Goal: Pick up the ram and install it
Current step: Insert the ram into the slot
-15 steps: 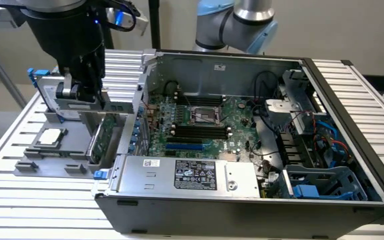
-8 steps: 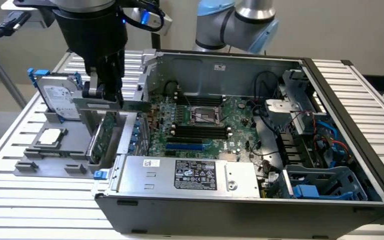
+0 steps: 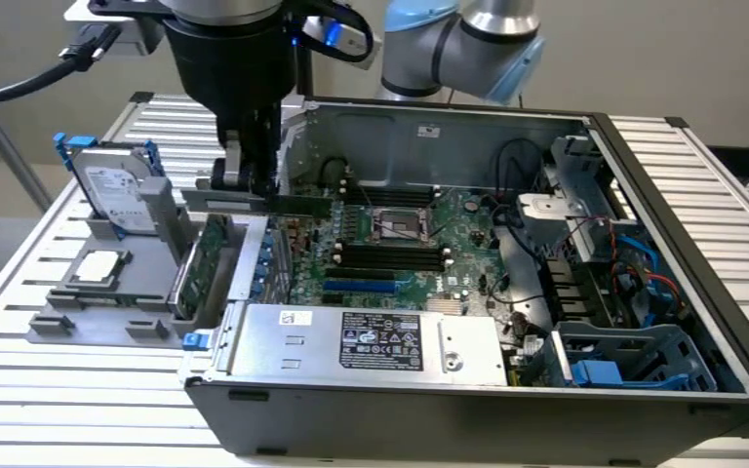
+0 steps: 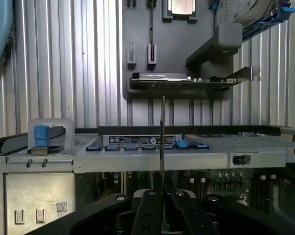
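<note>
The ram (image 3: 299,206) is a slim flat stick held level, just above the left wall of the open computer case (image 3: 687,244) in the exterior view. My gripper (image 3: 247,185) is shut on its middle. In the wrist view the ram (image 4: 162,132) shows edge-on as a thin line rising from between my gripper's (image 4: 162,193) black fingers. It hangs over the case wall, short of the black memory slots (image 3: 381,255) on the motherboard (image 3: 459,278).
A grey parts holder (image 3: 56,322) beside the case carries a silver processor chip (image 3: 98,268), a hard drive (image 3: 114,190) and a green expansion card (image 3: 212,263). The power supply (image 3: 362,341) fills the case's near side; cables and a drive cage (image 3: 622,361) lie toward the exterior view's right.
</note>
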Robot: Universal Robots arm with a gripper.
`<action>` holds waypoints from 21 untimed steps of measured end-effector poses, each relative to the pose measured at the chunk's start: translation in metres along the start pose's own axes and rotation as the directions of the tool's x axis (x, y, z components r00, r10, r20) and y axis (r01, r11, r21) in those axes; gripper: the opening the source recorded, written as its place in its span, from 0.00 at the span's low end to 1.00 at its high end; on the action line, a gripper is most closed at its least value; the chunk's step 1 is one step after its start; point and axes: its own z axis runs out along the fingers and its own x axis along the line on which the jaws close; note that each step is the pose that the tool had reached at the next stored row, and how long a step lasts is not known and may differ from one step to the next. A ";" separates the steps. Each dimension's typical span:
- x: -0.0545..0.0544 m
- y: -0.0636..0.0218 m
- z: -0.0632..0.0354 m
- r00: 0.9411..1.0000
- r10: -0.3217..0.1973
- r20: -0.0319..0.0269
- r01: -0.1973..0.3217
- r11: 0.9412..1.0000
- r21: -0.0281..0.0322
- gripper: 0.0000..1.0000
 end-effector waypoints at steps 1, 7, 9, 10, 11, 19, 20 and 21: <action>0.000 -0.0045 0.0000 1.000 0.000 0.001 0.000 1.000 0.000 0.00; -0.004 -0.0315 -0.0003 1.000 0.000 0.005 0.000 1.000 0.000 0.00; -0.005 -0.0409 -0.0003 1.000 0.000 0.006 0.000 1.000 -0.001 0.00; -0.006 -0.0453 -0.0004 1.000 0.000 0.006 0.000 1.000 -0.001 0.00; -0.007 -0.0500 -0.0003 1.000 0.000 0.007 0.000 1.000 -0.001 0.00; -0.018 -0.0852 0.0037 1.000 0.000 0.007 0.000 1.000 -0.002 0.00; -0.020 -0.0889 0.0053 1.000 0.000 0.007 0.000 1.000 -0.002 0.00; -0.022 -0.0921 0.0070 1.000 0.000 0.007 0.000 1.000 -0.002 0.00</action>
